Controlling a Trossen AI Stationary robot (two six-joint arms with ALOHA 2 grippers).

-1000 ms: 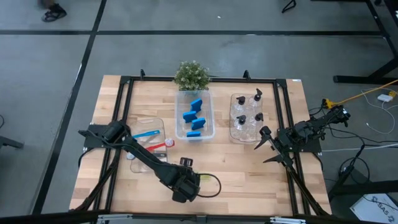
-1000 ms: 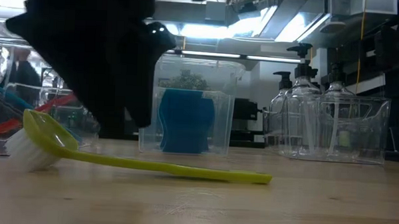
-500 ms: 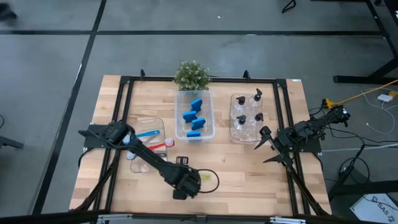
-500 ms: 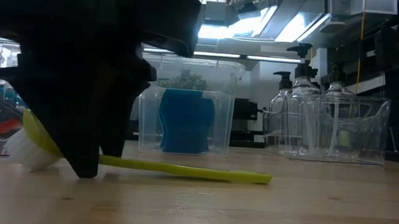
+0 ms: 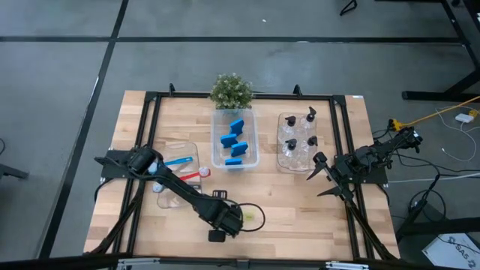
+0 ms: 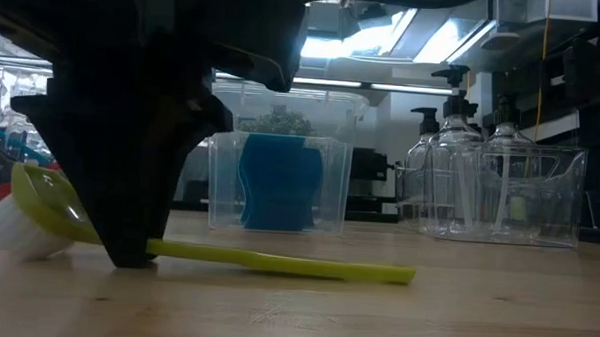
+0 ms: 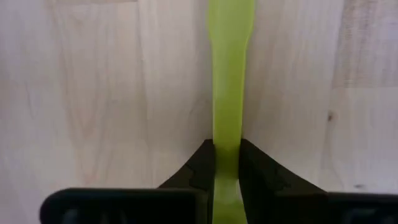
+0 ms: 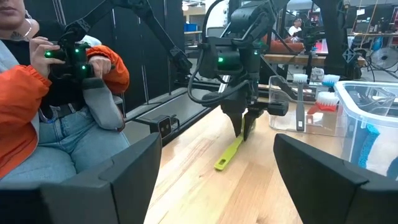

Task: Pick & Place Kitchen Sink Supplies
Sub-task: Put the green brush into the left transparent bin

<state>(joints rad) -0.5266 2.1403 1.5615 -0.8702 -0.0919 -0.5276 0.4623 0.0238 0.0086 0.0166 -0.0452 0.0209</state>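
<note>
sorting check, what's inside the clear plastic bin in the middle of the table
Four small blue rectangular sponges lie in the clear plastic bin; nothing else shows, though whatever lies under them is covered.

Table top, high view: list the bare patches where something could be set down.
Bare wood lies along the table's front right, between the yellow-green brush and the right end effector, and at the back left beside the potted plant. The bins' row is crowded: brush bin, sponge bin, bottle bin.
</note>
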